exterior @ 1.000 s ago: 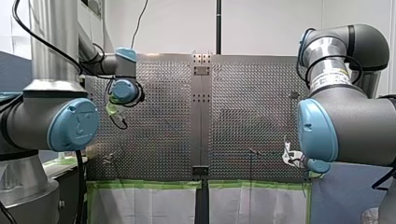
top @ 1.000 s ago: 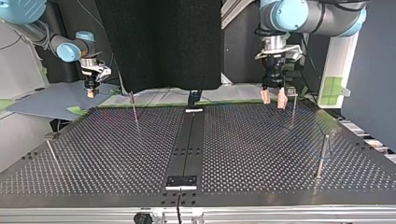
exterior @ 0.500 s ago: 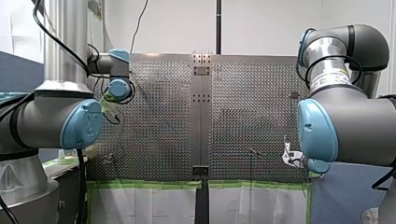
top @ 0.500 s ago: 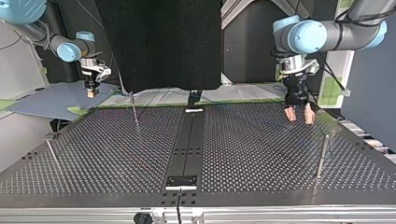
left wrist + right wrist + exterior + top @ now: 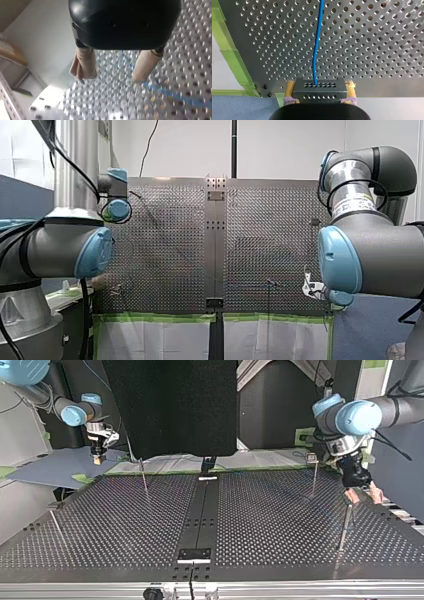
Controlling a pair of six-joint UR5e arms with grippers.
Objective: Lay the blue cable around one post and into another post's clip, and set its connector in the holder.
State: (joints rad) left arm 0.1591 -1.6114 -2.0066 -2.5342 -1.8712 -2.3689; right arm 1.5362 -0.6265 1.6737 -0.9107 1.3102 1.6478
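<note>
Blue cable (image 5: 317, 45) leaves connector (image 5: 319, 93) clamped in right pincer (image 5: 319, 84); left pincer (image 5: 112, 76) apparently wide.

Left tool (image 5: 364, 496) swung sideways, out toward worktop (image 5: 125, 525) side edge. Clip-topped post (image 5: 313, 477), earlier just beside tool, now well apart from it. Second post (image 5: 345, 527) now near tool fingertips (image 5: 351, 496).
</note>
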